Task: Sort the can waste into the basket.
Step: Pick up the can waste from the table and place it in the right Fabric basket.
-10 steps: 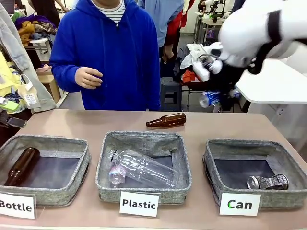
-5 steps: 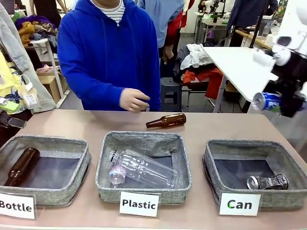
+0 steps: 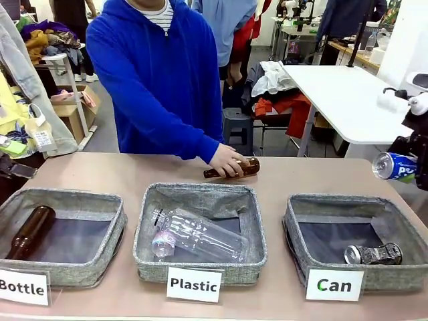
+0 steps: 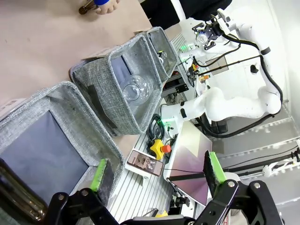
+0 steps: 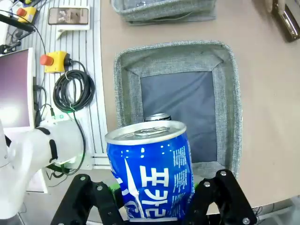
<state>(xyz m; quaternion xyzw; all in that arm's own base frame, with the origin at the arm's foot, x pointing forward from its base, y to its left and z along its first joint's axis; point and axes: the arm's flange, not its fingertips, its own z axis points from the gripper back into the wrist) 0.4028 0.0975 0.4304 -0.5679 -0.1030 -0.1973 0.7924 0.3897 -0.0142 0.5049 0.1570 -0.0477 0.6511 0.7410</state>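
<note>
A blue can (image 3: 394,166) with white lettering lies sideways between the fingers of my right gripper (image 3: 409,167) at the far right, up above the back right corner of the "Can" basket (image 3: 334,200). From the right wrist, the blue can (image 5: 150,173) fills the space in my right gripper (image 5: 154,199), with the grey basket (image 5: 173,49) straight below. A dented silver can (image 3: 373,254) lies in that basket's front right corner. My left gripper (image 4: 156,172) is open and holds nothing.
The "Plastic" basket (image 3: 200,190) holds clear bottles and the "Bottle" basket (image 3: 63,197) a brown bottle (image 3: 28,233). A person in a blue hoodie has a hand (image 3: 229,160) on a brown bottle (image 3: 249,166) lying on the far side of the table.
My right gripper carried the blue can from the middle right to the far right edge and lower. The person's hand reached down onto the brown bottle on the table.
</note>
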